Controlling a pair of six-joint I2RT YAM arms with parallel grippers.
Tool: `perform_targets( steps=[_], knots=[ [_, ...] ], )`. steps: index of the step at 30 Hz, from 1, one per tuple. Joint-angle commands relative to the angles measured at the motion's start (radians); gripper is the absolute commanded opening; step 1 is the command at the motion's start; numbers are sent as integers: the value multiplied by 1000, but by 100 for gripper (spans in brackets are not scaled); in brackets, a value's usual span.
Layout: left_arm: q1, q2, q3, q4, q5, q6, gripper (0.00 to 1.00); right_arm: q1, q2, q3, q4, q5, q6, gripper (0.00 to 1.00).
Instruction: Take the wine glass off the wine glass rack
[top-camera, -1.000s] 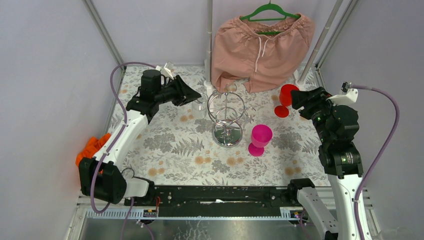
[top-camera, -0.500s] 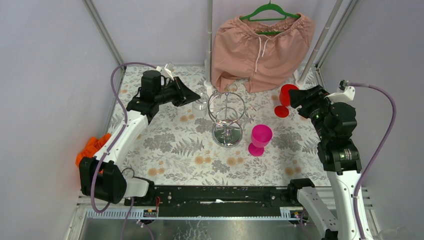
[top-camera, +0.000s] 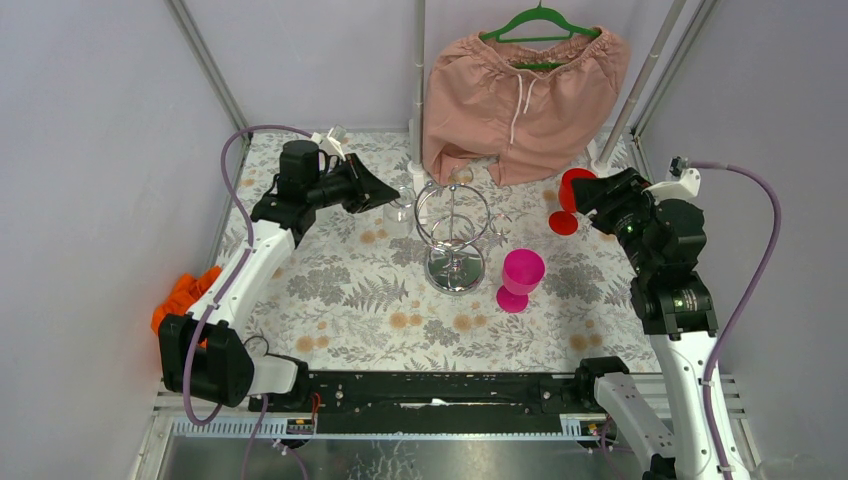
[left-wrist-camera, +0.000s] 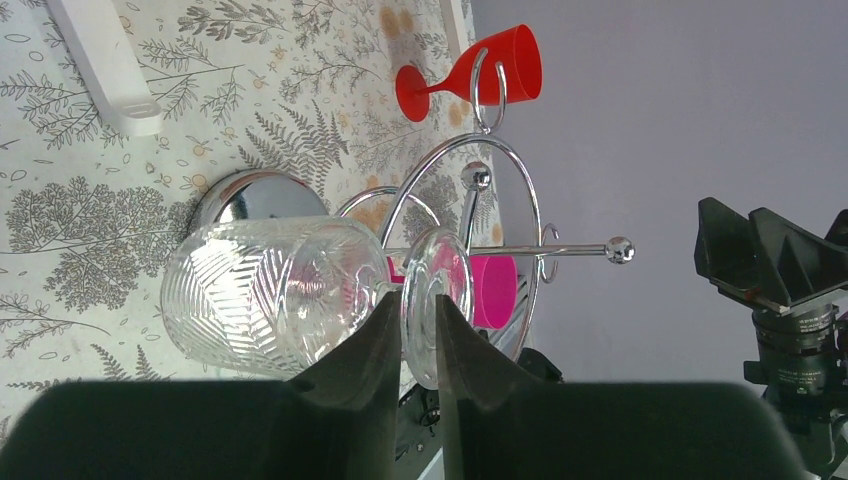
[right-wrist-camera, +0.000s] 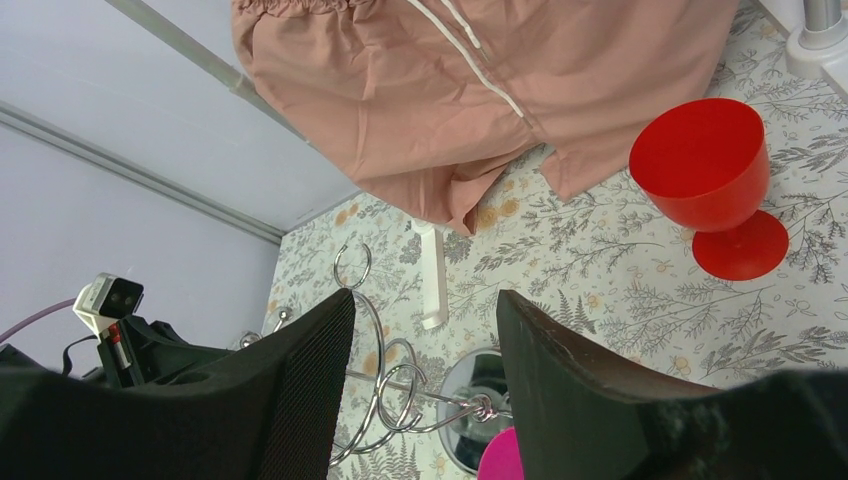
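Around the rack I see a pink goblet beside its base and a red goblet near my right gripper, whose jaws are spread and empty. That arm has crept left since a second ago. Only the left wrist camera shows my left gripper with its fingers at the foot of the clear glass, close beside the rack's ring.

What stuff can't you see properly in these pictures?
- Left wrist view: the stem of the wine glass, hidden by the fingers of the left gripper.
- Right wrist view: the pink glass, cut off by the bottom edge.
- Top view: the orange thing, partly behind the left arm, too small to name.
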Motion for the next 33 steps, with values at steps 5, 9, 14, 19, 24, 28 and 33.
perform_targets(
  steps=[5, 9, 14, 19, 24, 28, 33],
  knots=[
    [10, -5, 13, 45, 55, 6, 26, 0, -9, -5, 55, -24, -3, 62],
    [13, -2, 10, 51, 51, 12, 26, -1, -8, -13, 59, -27, 0, 62],
    [18, 6, 9, 61, 52, 15, 17, 0, -4, -15, 61, -31, 2, 62],
    [26, 6, 23, 52, 53, 26, 13, -1, -5, -18, 63, -30, 5, 62],
    [35, 6, 36, 32, 53, 44, 22, 0, 1, -19, 65, -38, 7, 62],
    [40, 5, 32, 33, 63, 51, 32, 0, 1, -21, 67, -40, 10, 62],
    [49, 6, 21, 40, 72, 51, 34, 0, 8, -24, 73, -48, 17, 62]
  ],
)
